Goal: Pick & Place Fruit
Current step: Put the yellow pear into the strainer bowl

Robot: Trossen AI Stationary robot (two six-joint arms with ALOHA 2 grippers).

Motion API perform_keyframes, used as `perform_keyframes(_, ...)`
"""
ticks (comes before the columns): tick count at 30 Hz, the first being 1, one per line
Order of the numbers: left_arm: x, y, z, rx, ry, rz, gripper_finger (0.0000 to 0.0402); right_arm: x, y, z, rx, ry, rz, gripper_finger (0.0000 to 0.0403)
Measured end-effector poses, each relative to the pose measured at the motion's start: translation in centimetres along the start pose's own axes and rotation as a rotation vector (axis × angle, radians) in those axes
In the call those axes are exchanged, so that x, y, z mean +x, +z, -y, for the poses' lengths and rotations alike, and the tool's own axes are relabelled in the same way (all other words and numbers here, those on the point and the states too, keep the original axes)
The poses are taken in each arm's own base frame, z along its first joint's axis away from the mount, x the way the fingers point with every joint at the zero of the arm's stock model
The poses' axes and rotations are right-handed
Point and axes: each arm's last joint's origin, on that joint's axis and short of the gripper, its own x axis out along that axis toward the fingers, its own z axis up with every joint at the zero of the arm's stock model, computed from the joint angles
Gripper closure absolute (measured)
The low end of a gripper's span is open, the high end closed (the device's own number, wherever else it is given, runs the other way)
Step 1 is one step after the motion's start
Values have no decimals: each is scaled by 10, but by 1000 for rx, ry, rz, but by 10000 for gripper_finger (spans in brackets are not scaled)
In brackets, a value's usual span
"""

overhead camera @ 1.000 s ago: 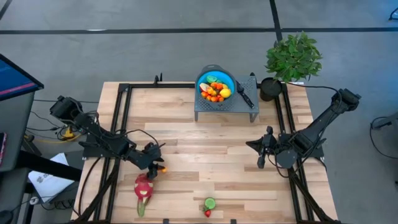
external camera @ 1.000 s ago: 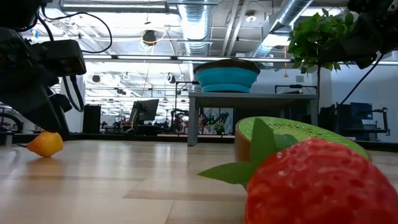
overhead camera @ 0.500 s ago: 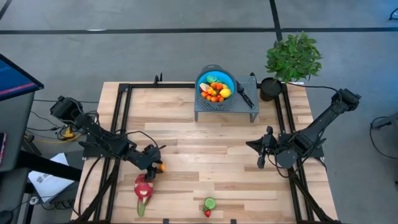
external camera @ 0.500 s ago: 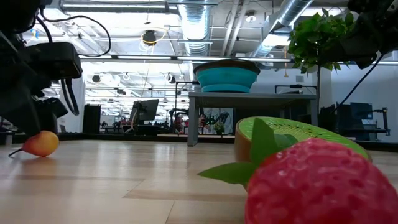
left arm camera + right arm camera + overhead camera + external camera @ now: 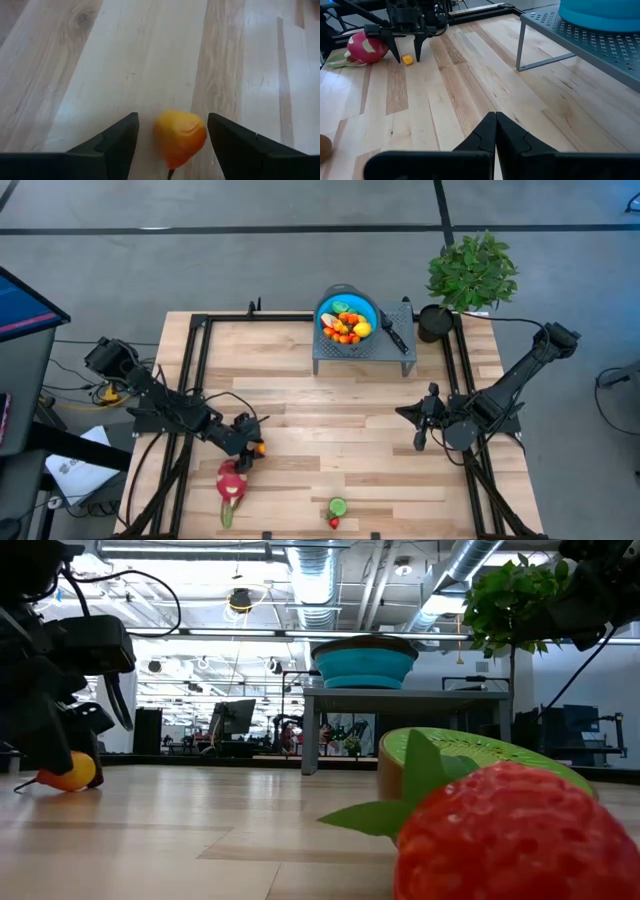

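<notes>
Fingers of the left hand [image 5: 170,137] stand apart on either side of an orange fruit [image 5: 180,136] lying on the bench [image 5: 330,400] — seemingly not touching it. Dragon fruit [image 5: 231,481] lies just beside. Right hand [image 5: 495,131] — pressed together — waits well apart.

A strawberry [image 5: 510,835] is filling the near right corner, a kiwi half [image 5: 455,752] sitting just behind it. Far left, the left gripper [image 5: 62,755] is hanging over an orange fruit [image 5: 69,771] (partly hidden). A blue bowl [image 5: 365,662] is resting on a stand [image 5: 405,695].
</notes>
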Motion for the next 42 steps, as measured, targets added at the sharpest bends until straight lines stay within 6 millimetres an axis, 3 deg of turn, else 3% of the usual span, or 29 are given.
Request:
perform_keyframes(20, 0, 0, -1, -5, -1, 1, 267, 0, 0, 0, 0, 0, 0, 403)
perform_keyframes(42, 0, 1, 1, -10, -15, 11, 260, 0, 0, 0, -1, 0, 0, 403)
